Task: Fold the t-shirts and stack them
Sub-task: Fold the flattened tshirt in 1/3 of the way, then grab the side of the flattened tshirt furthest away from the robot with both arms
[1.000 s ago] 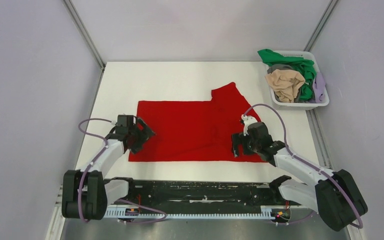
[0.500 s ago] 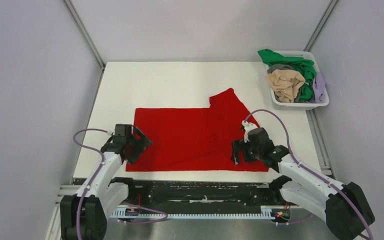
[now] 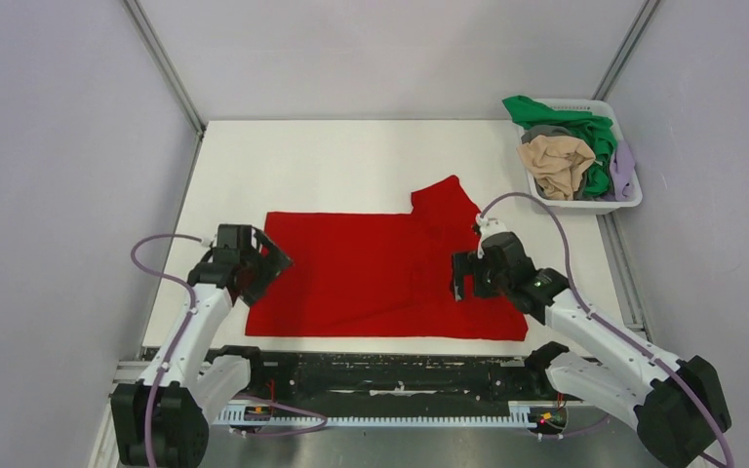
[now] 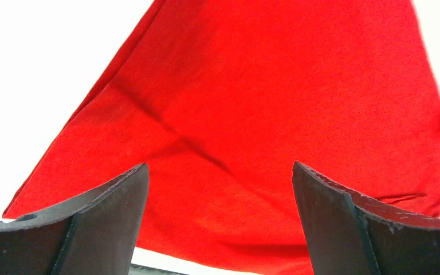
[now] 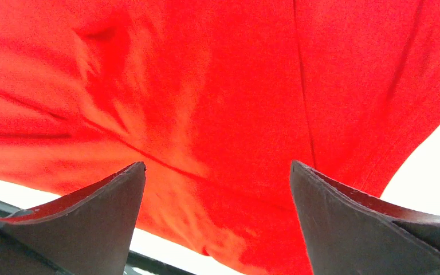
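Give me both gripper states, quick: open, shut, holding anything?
Left gripper: open, holding nothing, above the red t-shirt.
Right gripper: open, holding nothing, above the same shirt.

Red t-shirt (image 3: 371, 273): slid toward the near edge of the table (image 3: 351, 156) — left side now slanted.
Left gripper (image 3: 258, 278): shifted leftward.
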Robot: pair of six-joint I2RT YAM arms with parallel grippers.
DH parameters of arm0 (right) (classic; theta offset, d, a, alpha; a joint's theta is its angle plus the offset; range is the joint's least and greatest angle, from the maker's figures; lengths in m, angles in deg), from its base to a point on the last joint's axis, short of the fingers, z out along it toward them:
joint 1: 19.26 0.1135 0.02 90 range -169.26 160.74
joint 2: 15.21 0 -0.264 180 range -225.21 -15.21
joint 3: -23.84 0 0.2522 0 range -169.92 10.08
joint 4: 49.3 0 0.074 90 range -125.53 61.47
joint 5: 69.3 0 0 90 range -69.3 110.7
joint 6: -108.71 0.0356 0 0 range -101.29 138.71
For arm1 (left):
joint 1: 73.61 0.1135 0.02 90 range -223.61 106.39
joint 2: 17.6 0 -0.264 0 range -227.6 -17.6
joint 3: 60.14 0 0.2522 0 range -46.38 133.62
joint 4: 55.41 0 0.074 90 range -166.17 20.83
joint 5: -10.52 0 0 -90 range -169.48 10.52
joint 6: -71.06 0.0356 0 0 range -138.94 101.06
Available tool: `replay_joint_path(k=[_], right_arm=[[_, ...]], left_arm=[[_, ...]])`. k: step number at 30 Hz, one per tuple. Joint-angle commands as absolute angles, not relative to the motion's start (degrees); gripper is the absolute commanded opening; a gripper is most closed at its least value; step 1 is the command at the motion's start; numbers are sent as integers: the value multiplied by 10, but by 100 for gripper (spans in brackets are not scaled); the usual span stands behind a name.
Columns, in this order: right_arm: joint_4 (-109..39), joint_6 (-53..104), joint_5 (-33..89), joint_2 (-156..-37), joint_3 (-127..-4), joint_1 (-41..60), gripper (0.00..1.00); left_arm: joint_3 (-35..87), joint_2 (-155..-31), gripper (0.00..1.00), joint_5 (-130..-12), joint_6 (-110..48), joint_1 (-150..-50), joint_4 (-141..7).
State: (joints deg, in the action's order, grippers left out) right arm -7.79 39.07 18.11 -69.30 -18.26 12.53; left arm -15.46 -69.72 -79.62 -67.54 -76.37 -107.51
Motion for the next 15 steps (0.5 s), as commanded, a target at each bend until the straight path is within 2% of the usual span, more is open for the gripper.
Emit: replay_joint_path(k=[1,6,12,15], right_arm=[[-163,390,109,-701,-264,126,98],[-231,392,60,-754,-299,120,98],[-250,369,122,-858,-363,63,98],[-262,359,130,-894,-381,46,98]], left_arm=[[-43,-736,100,-834,-670,-765,-1070],[59,-835,100,-877,-659,-765,-1070],[190,-1011,100,-928,-628,-753,-1066],[256,-1105,94,-936,-615,-748,-1071]])
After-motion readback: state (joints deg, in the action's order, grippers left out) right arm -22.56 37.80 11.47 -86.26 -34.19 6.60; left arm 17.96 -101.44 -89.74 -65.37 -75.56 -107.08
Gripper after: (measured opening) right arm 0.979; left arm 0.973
